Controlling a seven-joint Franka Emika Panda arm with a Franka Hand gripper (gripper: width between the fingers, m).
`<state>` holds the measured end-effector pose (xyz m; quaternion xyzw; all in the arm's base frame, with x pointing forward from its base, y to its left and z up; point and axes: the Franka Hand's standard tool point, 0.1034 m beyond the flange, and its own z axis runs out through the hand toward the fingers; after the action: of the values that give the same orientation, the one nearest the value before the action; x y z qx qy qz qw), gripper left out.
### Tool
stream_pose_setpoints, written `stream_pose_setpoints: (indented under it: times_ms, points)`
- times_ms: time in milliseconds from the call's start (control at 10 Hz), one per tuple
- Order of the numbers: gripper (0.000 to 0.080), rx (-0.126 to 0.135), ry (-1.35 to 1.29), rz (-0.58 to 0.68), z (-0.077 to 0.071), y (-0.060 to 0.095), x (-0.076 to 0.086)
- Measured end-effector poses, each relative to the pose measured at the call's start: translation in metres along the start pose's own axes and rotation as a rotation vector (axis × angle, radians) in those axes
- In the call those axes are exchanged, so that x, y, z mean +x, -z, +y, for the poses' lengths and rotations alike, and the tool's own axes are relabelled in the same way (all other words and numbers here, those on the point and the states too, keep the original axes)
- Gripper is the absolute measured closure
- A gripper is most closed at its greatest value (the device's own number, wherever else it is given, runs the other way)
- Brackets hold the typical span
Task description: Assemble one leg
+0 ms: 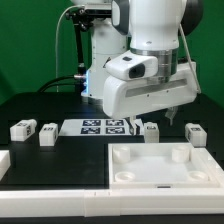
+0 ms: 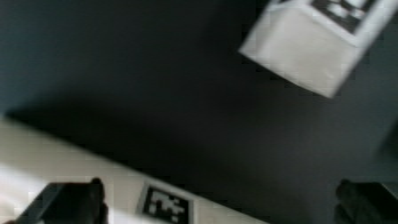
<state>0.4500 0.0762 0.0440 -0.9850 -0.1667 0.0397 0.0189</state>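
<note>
**A:** Which leg is it going for?

**B:** I'd say the leg [image 1: 150, 130] standing on the black table [image 1: 60, 160], just behind the tray's far rim and just right of the marker board [image 1: 105, 126] in the exterior view. Nothing touches it, and the gripper [image 1: 158, 117] hangs close above.

**A:** Is it holding anything?

**B:** No. In the wrist view the gripper [image 2: 221, 203] has its jaws spread wide and empty. A tag [image 2: 169, 203] on something white sits between the fingers [image 2: 71, 203]. I can't tell whether that white is the leg or the tray's rim.

**A:** So which step is this?

**B:** The approach, by my reckoning: lining up before the grasp. Nothing looks fitted to the tray [image 1: 150, 186] yet.

**A:** And next?

**B:** Centre the jaws over the leg, come straight down and close on its sides. The tray sits close, so a finger might catch its rim.

**A:** What about the rest?

**B:** Three more legs wait: the lone leg [image 1: 195, 132] at the exterior view's right, and the outer leg [image 1: 22, 129] and inner leg [image 1: 47, 133] at its left.
</note>
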Motion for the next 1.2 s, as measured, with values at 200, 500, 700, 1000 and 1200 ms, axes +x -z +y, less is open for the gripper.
stream_pose_setpoints:
  times_ms: [200,500,700,1000,1200]
  points:
    - [0.0150,0.005,-0.070,-0.004,-0.022,0.001,-0.003]
    - [0.0150,0.008,-0.075,0.007,-0.064,0.008,0.002]
    - [0.0150,0.013,-0.096,0.002,-0.087,0.005,0.003]
    - [0.0150,0.016,-0.100,-0.018,-0.100,0.000,0.008]
    - [0.0150,0.010,-0.098,-0.089,-0.099,-0.001,0.001]
